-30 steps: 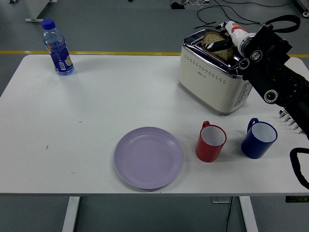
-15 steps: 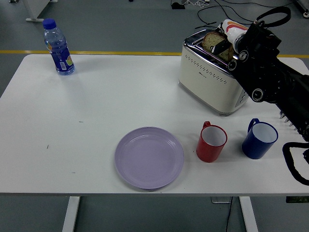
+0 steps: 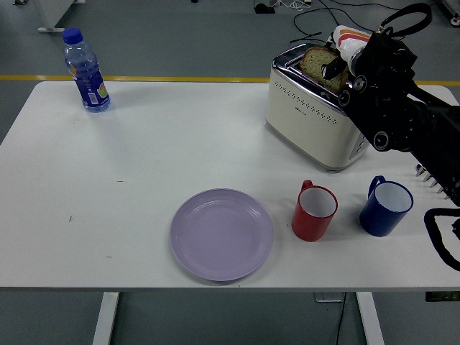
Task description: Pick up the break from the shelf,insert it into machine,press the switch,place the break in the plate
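I have the right hand point(image 3: 343, 66) at the toaster point(image 3: 316, 115), upper right of the frame, fingers pinching the bread slice point(image 3: 316, 60) that stands in the slot; I would lift straight up so the crust clears the slot rim, then carry it over the red mug point(image 3: 314, 210) to the lilac plate point(image 3: 221, 234) at lower centre of the tabletop point(image 3: 144, 158).

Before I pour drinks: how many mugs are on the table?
2: a red ceramic mug right of the lilac plate, and a blue ceramic mug further right. No others visible.
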